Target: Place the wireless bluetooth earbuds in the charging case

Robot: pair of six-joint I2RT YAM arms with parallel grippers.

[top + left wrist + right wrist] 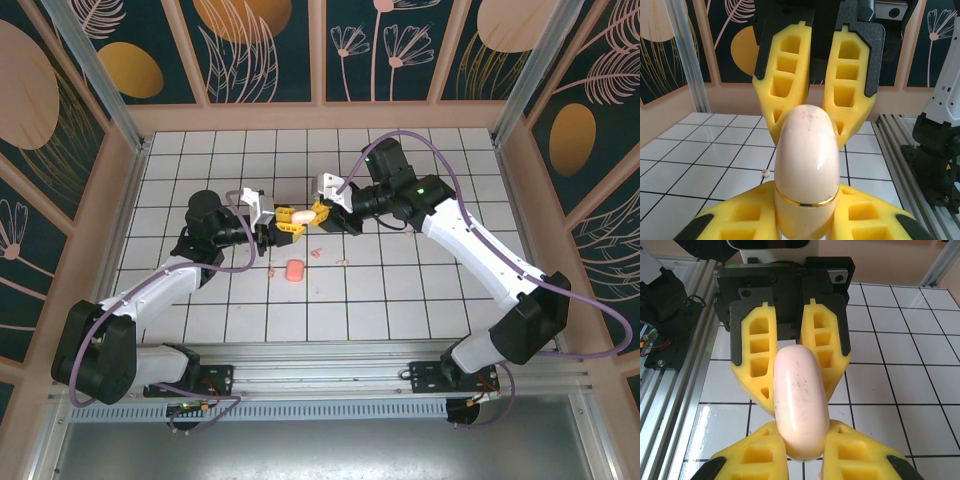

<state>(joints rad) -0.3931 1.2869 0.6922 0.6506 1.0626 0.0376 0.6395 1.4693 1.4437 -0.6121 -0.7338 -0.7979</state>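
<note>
Top external | left gripper [283,226], right gripper [320,211] clamp charging case [300,215] ends | earbuds [320,252] on tiles

No writing to read here.
From where I stand there is no word, number or brand to pick out. The wall panels [255,50] carry only painted leaves, flowers and rounded shapes. The cream case [802,160] bears a plain gold band and a few dark specks. Any marking on the small circuit board [186,408] at the table's near edge is too small to make out.
</note>
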